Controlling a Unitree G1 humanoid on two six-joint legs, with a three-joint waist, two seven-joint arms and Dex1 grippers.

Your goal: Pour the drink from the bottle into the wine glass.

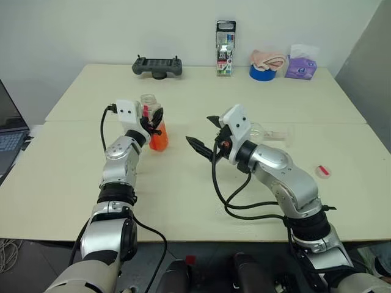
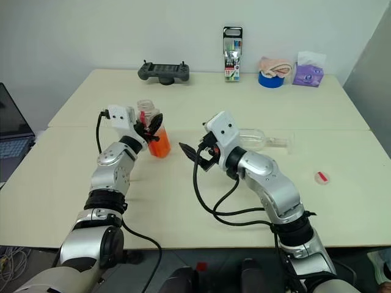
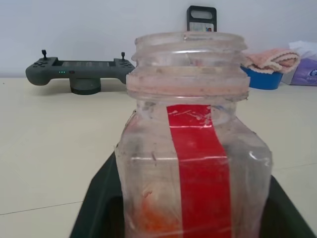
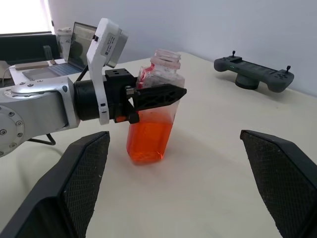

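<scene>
Two robot claws are seen over a cream tabletop, one gripping an uncapped bottle.

At centre left of the head view, the bottle, upright and partly filled with orange-red drink, is clamped by the left claw. At centre, the right claw is held wide open and empty. Just behind it, the wine glass is seen lying on its side.
</scene>
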